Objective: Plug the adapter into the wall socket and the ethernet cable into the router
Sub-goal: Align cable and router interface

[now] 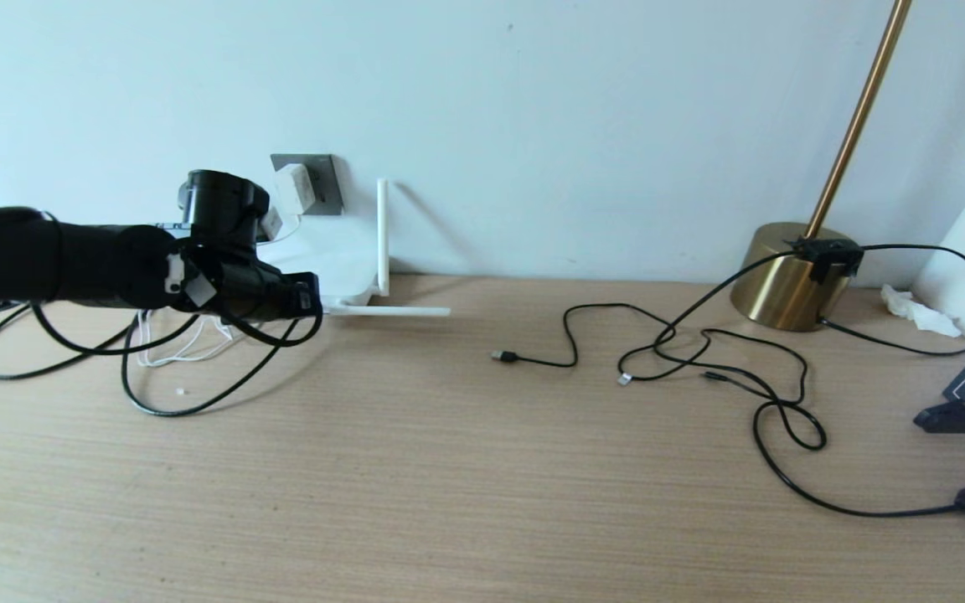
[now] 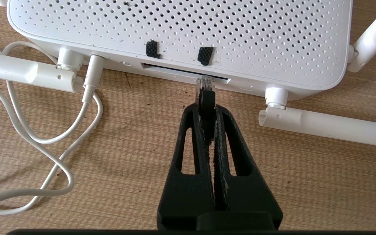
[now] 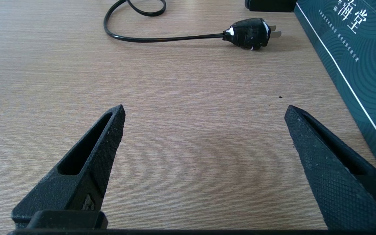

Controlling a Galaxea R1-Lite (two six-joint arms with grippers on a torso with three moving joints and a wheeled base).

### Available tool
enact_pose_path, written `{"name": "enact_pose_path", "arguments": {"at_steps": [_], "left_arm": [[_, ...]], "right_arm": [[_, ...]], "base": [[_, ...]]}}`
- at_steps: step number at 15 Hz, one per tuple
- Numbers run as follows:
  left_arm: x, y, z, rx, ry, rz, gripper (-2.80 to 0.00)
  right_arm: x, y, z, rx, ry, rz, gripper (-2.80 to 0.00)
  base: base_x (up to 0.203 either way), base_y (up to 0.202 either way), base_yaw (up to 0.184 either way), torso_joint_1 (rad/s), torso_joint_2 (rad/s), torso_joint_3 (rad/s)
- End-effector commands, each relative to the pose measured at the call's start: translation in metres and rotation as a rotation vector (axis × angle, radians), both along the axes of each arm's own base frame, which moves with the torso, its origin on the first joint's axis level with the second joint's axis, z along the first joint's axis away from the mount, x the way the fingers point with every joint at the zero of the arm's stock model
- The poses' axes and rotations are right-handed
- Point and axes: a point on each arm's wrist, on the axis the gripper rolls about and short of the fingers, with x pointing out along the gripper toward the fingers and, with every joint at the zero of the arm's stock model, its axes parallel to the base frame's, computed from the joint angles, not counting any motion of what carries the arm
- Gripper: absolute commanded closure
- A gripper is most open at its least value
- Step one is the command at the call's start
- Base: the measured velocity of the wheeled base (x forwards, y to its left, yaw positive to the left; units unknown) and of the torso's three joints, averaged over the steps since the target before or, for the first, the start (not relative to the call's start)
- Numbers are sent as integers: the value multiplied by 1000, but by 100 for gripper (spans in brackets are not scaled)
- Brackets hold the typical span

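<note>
- Left wrist view shows the left gripper (image 2: pixel 207 107) pinching the ethernet cable (image 2: pixel 206 98) just behind its clear plug, whose tip sits at the mouth of the dark port slot on the router (image 2: pixel 181 32).
- Risk: the plug looks slightly off the slot's line; pushed askew it could jam on the rim, bend its clip, or shove the light router back.
- Risk: the grip is narrow, so the plug could twist between the fingers.
- Head view: the adapter (image 1: pixel 294 191) is a small white block seated in the grey wall socket (image 1: pixel 323 180).
- Right gripper (image 3: pixel 204 130) hangs spread and empty over the wooden table top (image 3: pixel 175 98).
</note>
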Motion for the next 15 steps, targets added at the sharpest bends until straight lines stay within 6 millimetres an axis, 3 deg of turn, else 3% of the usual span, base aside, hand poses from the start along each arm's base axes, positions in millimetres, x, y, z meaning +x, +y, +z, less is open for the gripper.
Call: {"name": "enact_pose_path", "arguments": {"at_steps": [1,15], "left_arm": [[0,0,-1,0,2,2,0],[1,8,-2,5,8,22,0]], "right_arm": [[0,0,0,0,1,1,-280],[0,0,0,0,1,1,-280]], "base": [[0,0,0,0,0,0],[0,0,0,0,0,0]]}}
